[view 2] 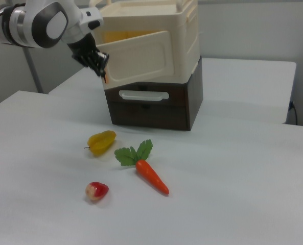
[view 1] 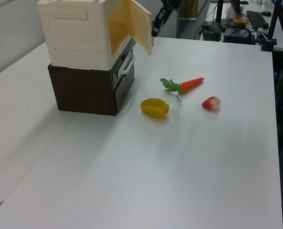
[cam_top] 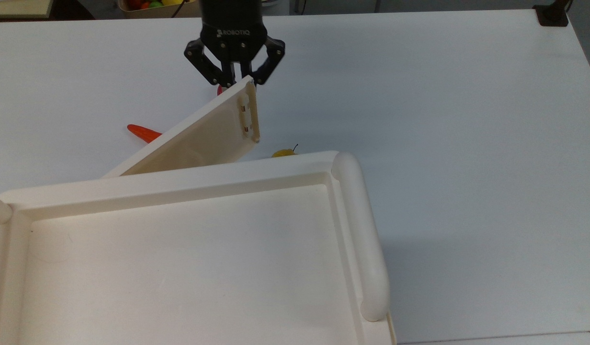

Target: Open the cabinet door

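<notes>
1. The claw [cam_top: 235, 79] is clamped on the free edge of the door [cam_top: 199, 139], its black fingers pinching the orange-brown handle on the outer face.
2. The door stands swung well out from the cabinet [cam_top: 189, 258]; in the left view its tan inner face shows left of the claw [view 1: 156, 25].
3. In the right view the claw [view 2: 101, 69] sits at the door's [view 2: 141, 60] left end, with the hinged end at the cabinet [view 2: 184, 30] on the right view's right.
4. The cabinet rests on a dark brown drawer unit [view 2: 156, 104] with a pale handle.
5. Below the claw on the worktop [view 2: 228, 178] lie a yellow fruit [view 2: 101, 142], a carrot [view 2: 150, 176] and a strawberry [view 2: 96, 191].
6. In the top view the carrot [cam_top: 142, 133] shows partly from behind the door, on the claw's left.
</notes>
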{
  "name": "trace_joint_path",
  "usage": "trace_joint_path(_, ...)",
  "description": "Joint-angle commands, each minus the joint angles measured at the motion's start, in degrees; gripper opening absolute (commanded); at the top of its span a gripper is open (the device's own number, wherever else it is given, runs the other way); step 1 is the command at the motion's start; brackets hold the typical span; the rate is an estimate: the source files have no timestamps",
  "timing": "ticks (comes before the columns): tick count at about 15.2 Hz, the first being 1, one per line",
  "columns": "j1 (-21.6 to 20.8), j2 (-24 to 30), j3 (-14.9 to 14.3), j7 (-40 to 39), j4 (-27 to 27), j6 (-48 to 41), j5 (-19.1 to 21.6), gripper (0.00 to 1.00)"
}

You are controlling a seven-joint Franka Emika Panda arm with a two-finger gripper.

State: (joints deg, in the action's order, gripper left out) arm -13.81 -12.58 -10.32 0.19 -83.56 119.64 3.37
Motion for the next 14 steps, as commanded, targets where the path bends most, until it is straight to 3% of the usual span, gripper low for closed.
trace_joint_path(1,2.20,3.97,0.04,0.51,-4.15,-8.70,0.05,0.20)
trace_joint_path(6,7.82,7.04,0.04,0.33,-4.24,-19.86,0.05,0.56)
trace_joint_path(9,10.64,8.54,0.30,0.42,-4.33,-28.12,-0.82,0.92)
trace_joint_path(10,11.69,9.33,0.48,0.51,-4.33,-28.93,-0.91,1.00)
trace_joint_path(14,14.60,11.35,0.48,0.42,-5.82,-29.11,-1.44,1.00)
